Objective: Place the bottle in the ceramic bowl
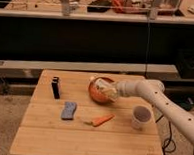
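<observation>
The orange-red ceramic bowl (94, 92) stands on the wooden table (86, 139), right of its middle and towards the back. My pale gripper is tilted over the bowl's right half. The gripper reaches in from the right on a white arm and is slightly open. The gripper hides the bowl's right rim.
A white-pink cup (141, 116) stands right of the bowl, under the arm. An orange carrot (102, 120) lies in front of the bowl. A blue sponge (68, 110) and a black upright block (55, 87) are on the left. Shelving runs behind the table.
</observation>
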`<move>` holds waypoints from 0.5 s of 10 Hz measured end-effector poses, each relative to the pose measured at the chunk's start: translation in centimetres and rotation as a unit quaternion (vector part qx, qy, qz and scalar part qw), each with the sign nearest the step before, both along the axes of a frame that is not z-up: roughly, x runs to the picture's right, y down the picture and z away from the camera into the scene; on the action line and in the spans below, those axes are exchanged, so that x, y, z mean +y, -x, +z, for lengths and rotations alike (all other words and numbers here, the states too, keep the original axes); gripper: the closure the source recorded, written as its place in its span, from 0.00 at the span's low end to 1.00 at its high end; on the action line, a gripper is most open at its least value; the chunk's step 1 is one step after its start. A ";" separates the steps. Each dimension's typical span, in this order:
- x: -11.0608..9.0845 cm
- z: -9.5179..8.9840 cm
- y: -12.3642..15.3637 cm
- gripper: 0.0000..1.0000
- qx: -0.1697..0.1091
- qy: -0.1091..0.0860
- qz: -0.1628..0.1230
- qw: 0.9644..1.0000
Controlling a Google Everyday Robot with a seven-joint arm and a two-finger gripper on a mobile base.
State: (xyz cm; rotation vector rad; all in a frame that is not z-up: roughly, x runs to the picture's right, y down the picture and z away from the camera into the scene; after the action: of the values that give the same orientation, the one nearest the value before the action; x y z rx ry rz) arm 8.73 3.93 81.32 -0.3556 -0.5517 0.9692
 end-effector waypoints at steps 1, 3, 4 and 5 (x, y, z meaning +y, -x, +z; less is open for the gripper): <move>0.0 0.1 0.1 0.90 0.000 0.000 0.000 1.000; 0.1 0.2 0.0 0.72 0.008 0.000 -0.002 1.000; 0.0 0.3 0.1 0.63 0.023 0.000 -0.001 1.000; -0.1 0.5 0.1 0.55 0.037 -0.002 -0.002 0.999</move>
State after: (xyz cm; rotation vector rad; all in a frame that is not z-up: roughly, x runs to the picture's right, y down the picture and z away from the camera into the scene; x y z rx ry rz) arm 8.63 3.81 81.79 -0.3166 -0.4862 0.9737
